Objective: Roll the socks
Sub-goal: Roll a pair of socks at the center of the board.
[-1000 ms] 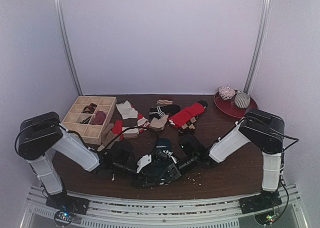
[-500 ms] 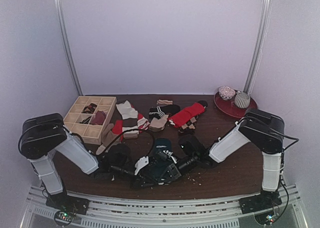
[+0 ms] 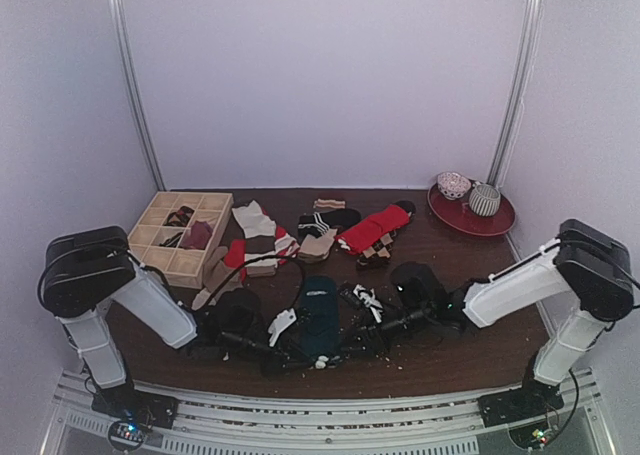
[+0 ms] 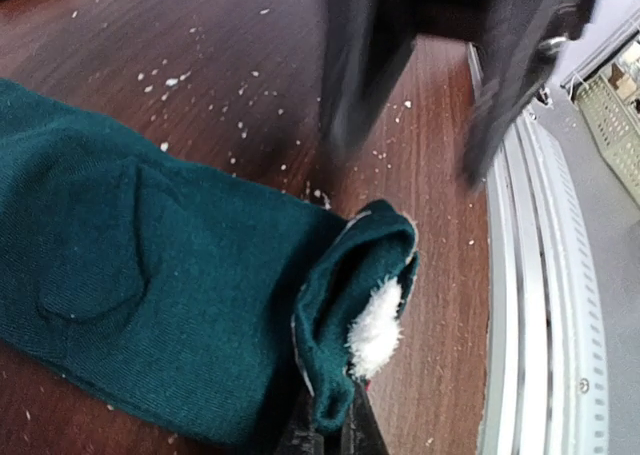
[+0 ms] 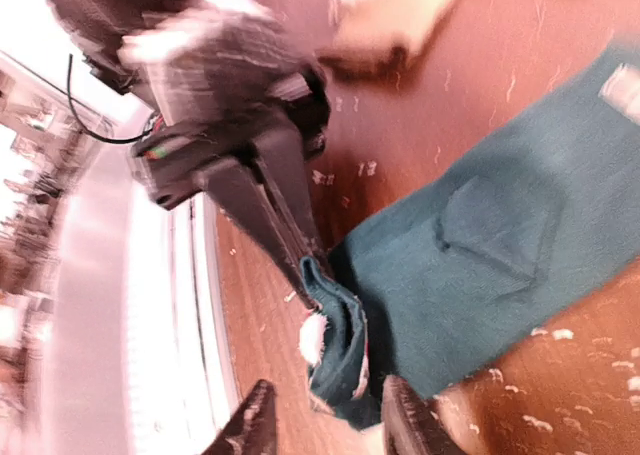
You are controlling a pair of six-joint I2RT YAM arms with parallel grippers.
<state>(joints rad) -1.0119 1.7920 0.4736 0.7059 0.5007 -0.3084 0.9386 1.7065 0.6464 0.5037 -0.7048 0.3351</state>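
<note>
Top external view first: dark teal sock (image 3: pixel 318 317) lying flat and lengthwise on the brown table (image 3: pixel 455 355), close to the front edge, between the two arms. Further back, well apart from it, a loose heap of other socks (image 3: pixel 320 237), red, white, tan and black among them. At back left, a wooden box (image 3: pixel 186 266) split into compartments, a few dark and red pieces inside. At back right, a red plate (image 3: pixel 500 221) carrying two small bowls (image 3: pixel 453 185).

From the left wrist: near end of the teal sock folded over on itself into a small lip, with a tuft of white fluff (image 4: pixel 374 327) tucked in the fold. Left gripper (image 4: pixel 328 433) closed tight on that lip, fingers pressed together at the bottom of the picture. Pale specks of lint (image 4: pixel 170 80) scattered over the wood.

From the right wrist: right gripper (image 5: pixel 332 423) close by the same folded end, jaws spread wide, one fingertip to either side of the fold, contact with the cloth impossible to tell. Rest of the sock flat beyond. Much of this picture smeared by blur.
</note>
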